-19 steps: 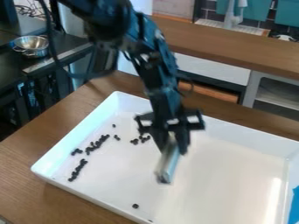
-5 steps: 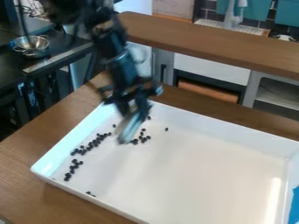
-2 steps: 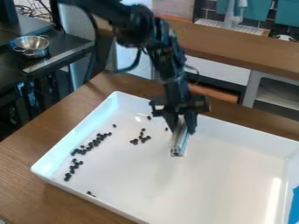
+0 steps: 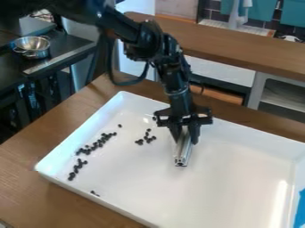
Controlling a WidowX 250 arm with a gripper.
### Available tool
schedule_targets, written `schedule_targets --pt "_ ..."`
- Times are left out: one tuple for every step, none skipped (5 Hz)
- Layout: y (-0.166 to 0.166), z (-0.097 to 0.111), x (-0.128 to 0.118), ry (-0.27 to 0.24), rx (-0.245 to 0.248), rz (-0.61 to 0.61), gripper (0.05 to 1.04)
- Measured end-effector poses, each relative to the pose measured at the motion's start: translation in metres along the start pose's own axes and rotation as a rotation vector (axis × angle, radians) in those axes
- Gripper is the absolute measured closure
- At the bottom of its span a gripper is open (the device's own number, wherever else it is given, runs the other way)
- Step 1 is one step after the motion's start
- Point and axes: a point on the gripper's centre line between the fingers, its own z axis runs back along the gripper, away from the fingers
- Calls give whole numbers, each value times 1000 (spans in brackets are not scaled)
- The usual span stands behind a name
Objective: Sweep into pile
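My black gripper (image 4: 186, 130) hangs over the upper middle of the white tray (image 4: 250, 178), shut on a silver metal bar (image 4: 183, 153) that points down toward the tray floor. To its left lies a small cluster of dark beads (image 4: 146, 138). A longer diagonal line of dark beads (image 4: 97, 144) runs along the tray's left part, and below it is another short line (image 4: 77, 169). A lone bead sits near the upper left, and a couple more lie by the front left wall.
The tray's raised walls surround the beads on a wooden table (image 4: 35, 133). A blue piece (image 4: 301, 209) is at the right edge. Behind stand a metal bowl (image 4: 32, 47) on a dark counter and a wooden counter (image 4: 238, 46).
The arm swung from the left bead area back to the right with the bar, then lowered slightly. Since the last earlier frame, the tray and beads have shifted slightly.
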Motion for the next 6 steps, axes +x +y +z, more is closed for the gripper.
schedule_targets --pt "11 -3 2 -15 6 -2 704" --pt "24 -2 2 -26 6 6 704" --pt "41 2 5 -33 2 13 704" --pt "57 7 11 -50 -1 35 704" --pt "72 13 23 -81 4 95 704" --pt "98 21 29 -111 33 252 704"
